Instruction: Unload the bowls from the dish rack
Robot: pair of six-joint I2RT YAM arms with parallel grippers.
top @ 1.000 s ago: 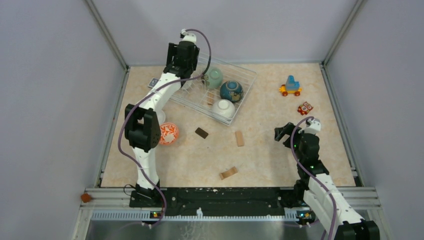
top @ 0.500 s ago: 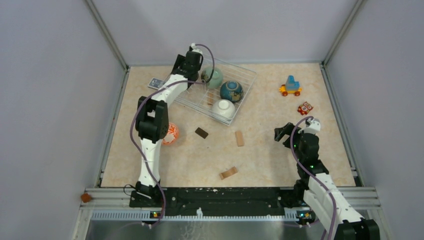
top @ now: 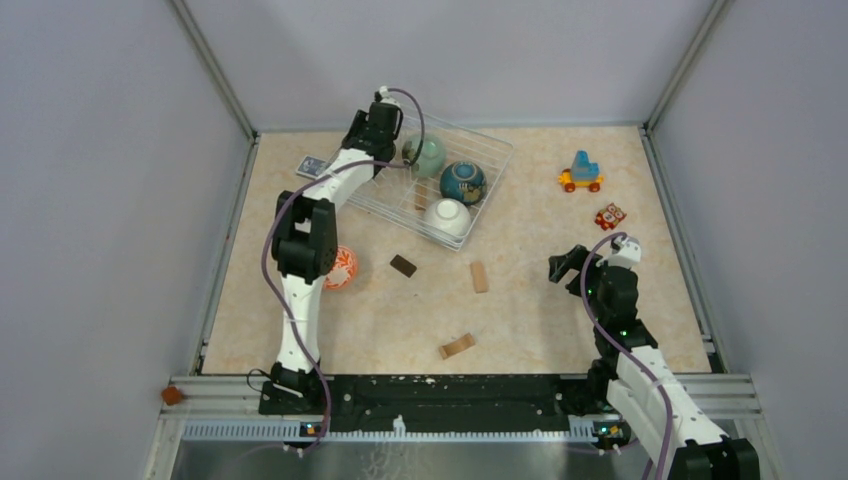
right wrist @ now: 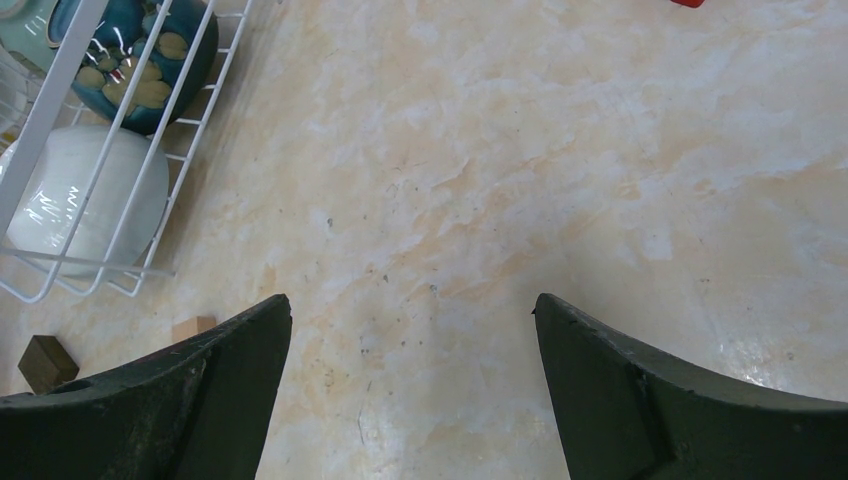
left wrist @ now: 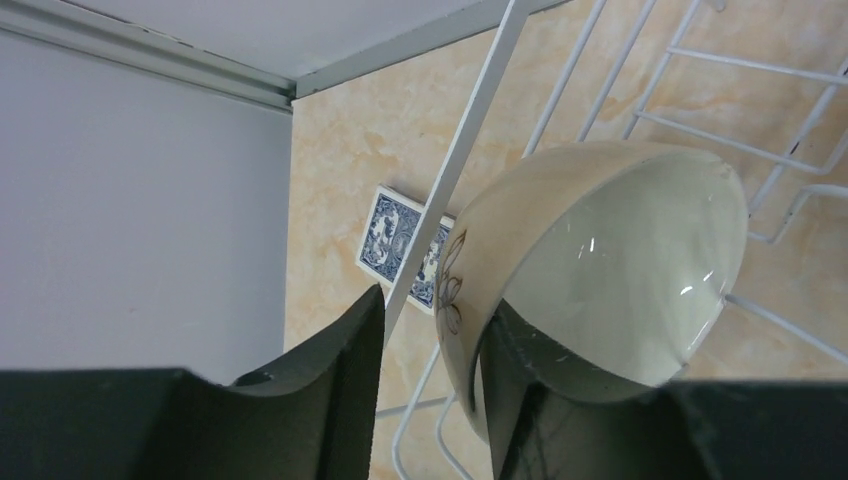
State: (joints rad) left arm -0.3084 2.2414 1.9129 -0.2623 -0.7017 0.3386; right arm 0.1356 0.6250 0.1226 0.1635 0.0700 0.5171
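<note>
Beige bowl (left wrist: pixel 600 260) visible only from left wrist, left jaws astride rim, grip unclear, right jaws spread

light bright, even | shadows soft | glare on bowl (left wrist: pixel 640 250) | pics sharp

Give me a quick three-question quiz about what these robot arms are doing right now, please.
1. True or false: the right gripper holds a bowl.
2. Which bowl's rim does the left gripper straddle? A purple bowl, B beige bowl, C black bowl.
3. Fill in: the orange-patterned bowl lies outside the dish rack, on the ___.
Key: 1 false; 2 B; 3 table.
</note>
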